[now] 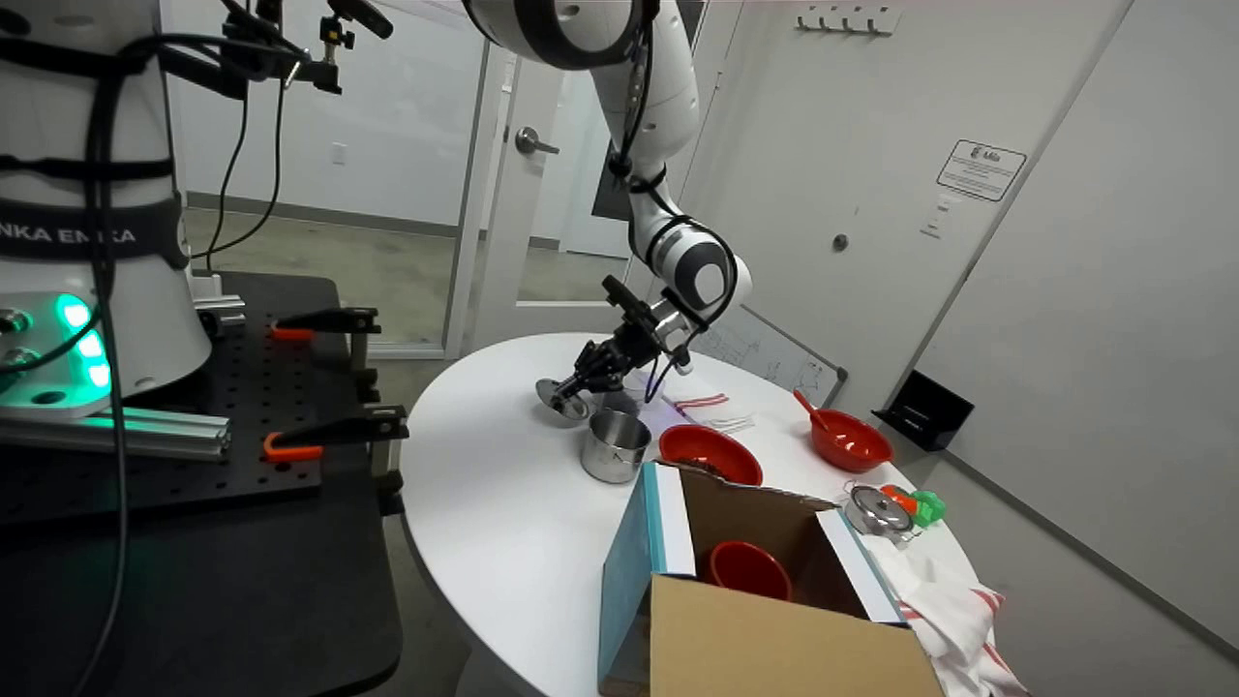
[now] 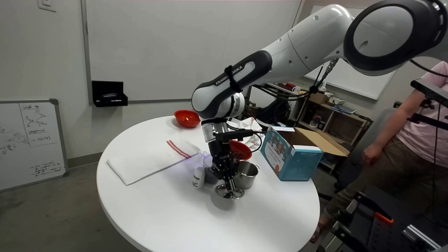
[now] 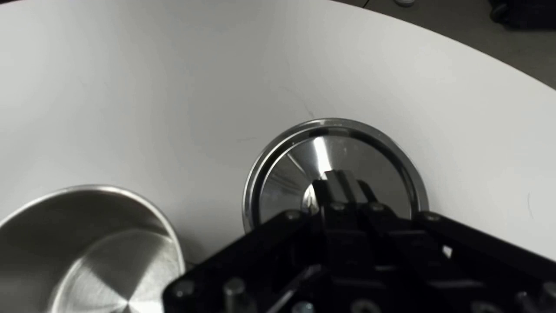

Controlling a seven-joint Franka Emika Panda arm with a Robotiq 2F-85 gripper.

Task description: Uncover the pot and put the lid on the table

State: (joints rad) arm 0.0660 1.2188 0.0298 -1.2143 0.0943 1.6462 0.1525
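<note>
The silver pot [image 1: 616,449] stands uncovered and upright on the round white table [image 1: 465,465]. It also shows in an exterior view [image 2: 246,174], and its bare inside shows at the lower left of the wrist view [image 3: 100,261]. My gripper [image 3: 343,184] is shut on the lid [image 3: 373,161] near its centre; the knob is hidden by the fingers. The shiny round lid is also in both exterior views [image 1: 548,391] [image 2: 224,191]. It appears held just above the table beside the pot, roughly level, with a shadow below it.
Close to the pot are a red bowl [image 1: 711,453], a white bottle [image 2: 198,177] and an open cardboard box [image 2: 297,161]. A folded white cloth [image 2: 150,164], another red bowl [image 2: 187,119] and a small lidded pot [image 1: 877,511] lie farther off.
</note>
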